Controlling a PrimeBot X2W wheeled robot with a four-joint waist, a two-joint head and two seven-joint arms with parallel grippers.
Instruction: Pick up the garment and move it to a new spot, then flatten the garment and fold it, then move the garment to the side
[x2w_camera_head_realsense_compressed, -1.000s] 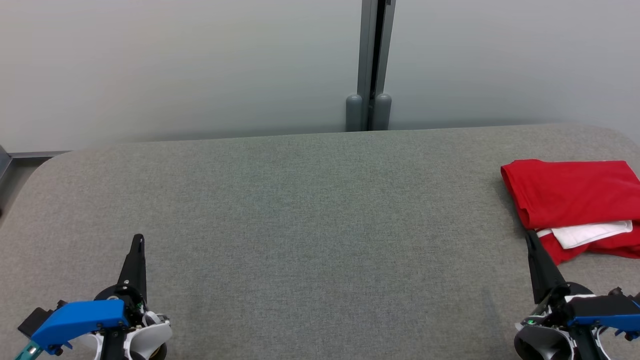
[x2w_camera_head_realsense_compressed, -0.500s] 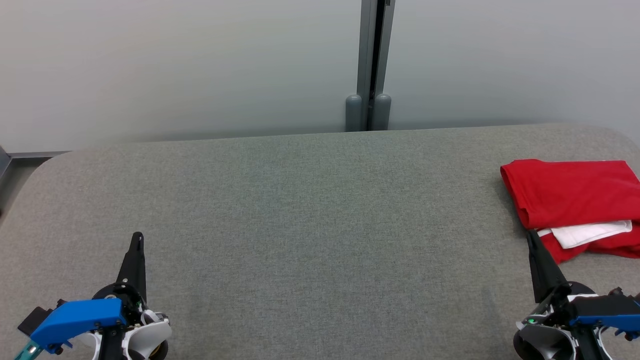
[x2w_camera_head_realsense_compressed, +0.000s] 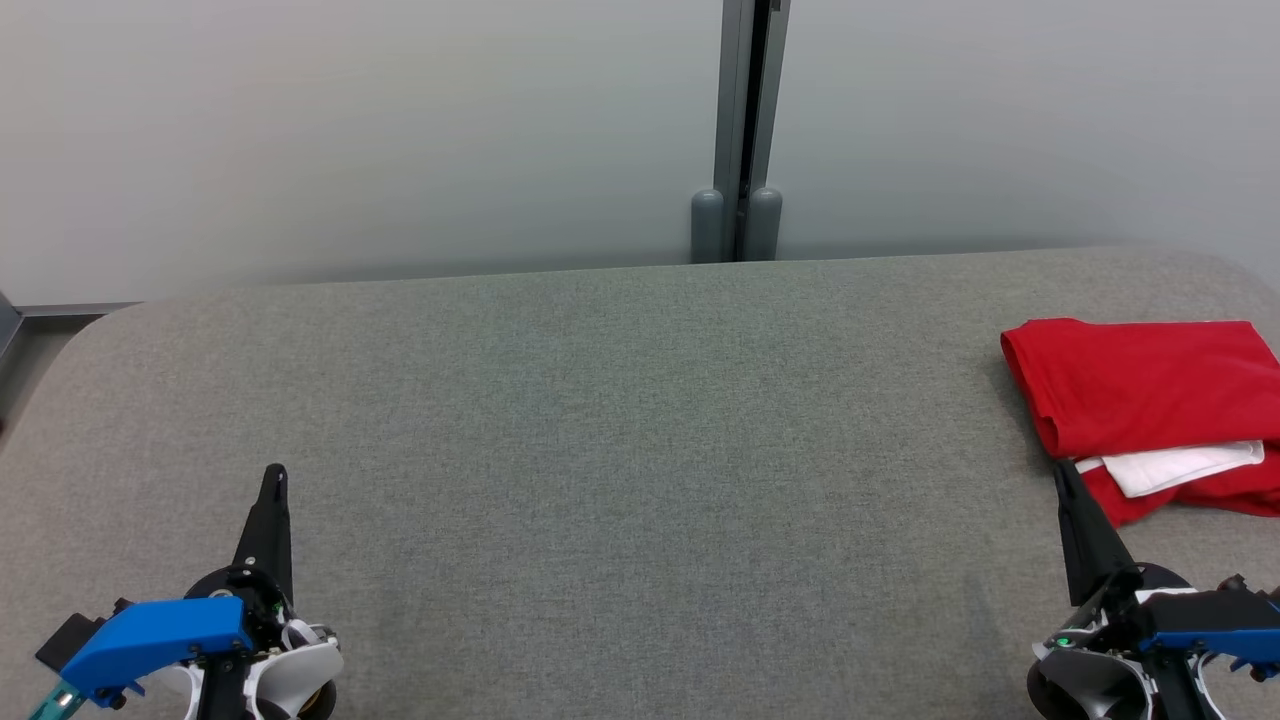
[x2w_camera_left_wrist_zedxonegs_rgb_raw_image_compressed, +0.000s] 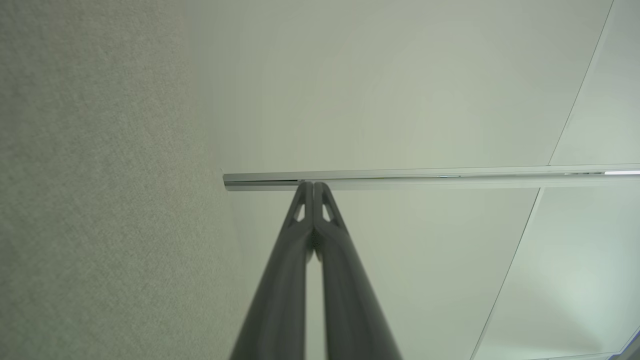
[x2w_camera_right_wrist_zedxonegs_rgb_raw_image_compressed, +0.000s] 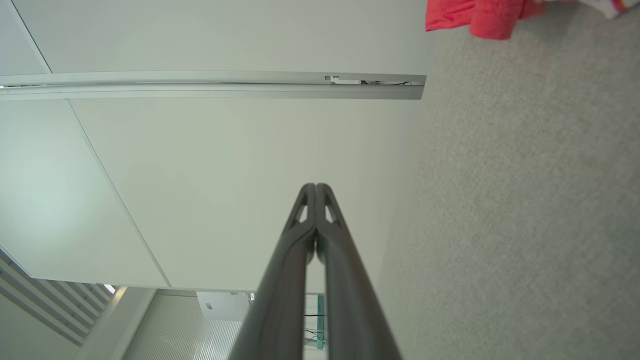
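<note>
Grey fabric-covered table (x2w_camera_head_realsense_compressed: 620, 420), wide, with rounded corners. Pale wall panels (x2w_camera_head_realsense_compressed: 350, 130) stand behind it, and a grey metal post (x2w_camera_head_realsense_compressed: 742, 120) runs up the seam between them

Garment (x2w_camera_head_realsense_compressed: 1140, 385): red, folded into a rough rectangle. It lies flat at the far right side of the table and runs past the right edge of the head view. A white layer (x2w_camera_head_realsense_compressed: 1180, 466) pokes out between the red folds along the near edge. The garment lies free of both tools

Left gripper (x2w_camera_head_realsense_compressed: 273, 480): low over the near left of the table, pointing toward the wall. In the left wrist view its two dark fingers are pressed together tip to tip and pinch nothing. It is well apart from the garment

Right gripper (x2w_camera_head_realsense_compressed: 1062, 478): low over the near right of the table, also pointing away. The right wrist view shows the fingers pressed together and empty, with red cloth in the upper right corner of that view. From the head view the tip sits just beside the garment's near left corner; it does not touch the cloth but hangs higher than it
</note>
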